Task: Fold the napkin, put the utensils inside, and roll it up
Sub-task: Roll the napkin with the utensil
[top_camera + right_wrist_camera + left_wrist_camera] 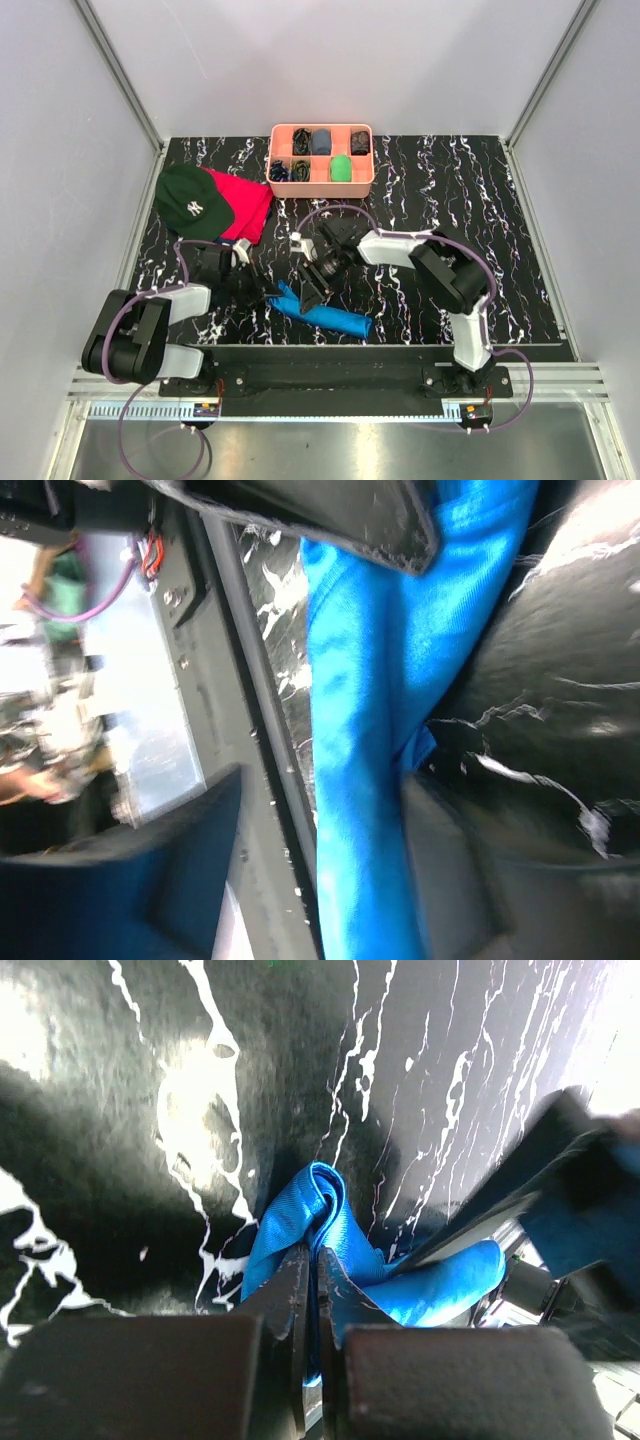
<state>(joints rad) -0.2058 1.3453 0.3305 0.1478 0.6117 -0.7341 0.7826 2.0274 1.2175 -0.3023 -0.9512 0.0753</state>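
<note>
Two tools meet at one rolled blue napkin (330, 316) on the desk's (450, 200) near edge: left tool (312, 1260) pressed together, pinching its end; right tool (320, 850) spread astride it.

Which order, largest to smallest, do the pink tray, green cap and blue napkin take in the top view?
1. pink tray
2. green cap, only a little smaller
3. blue napkin, bundled into a narrow strip

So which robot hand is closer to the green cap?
Left. The left gripper is below-right of the cap, shut on one end of the napkin. The right gripper is farther right, over that napkin.
</note>
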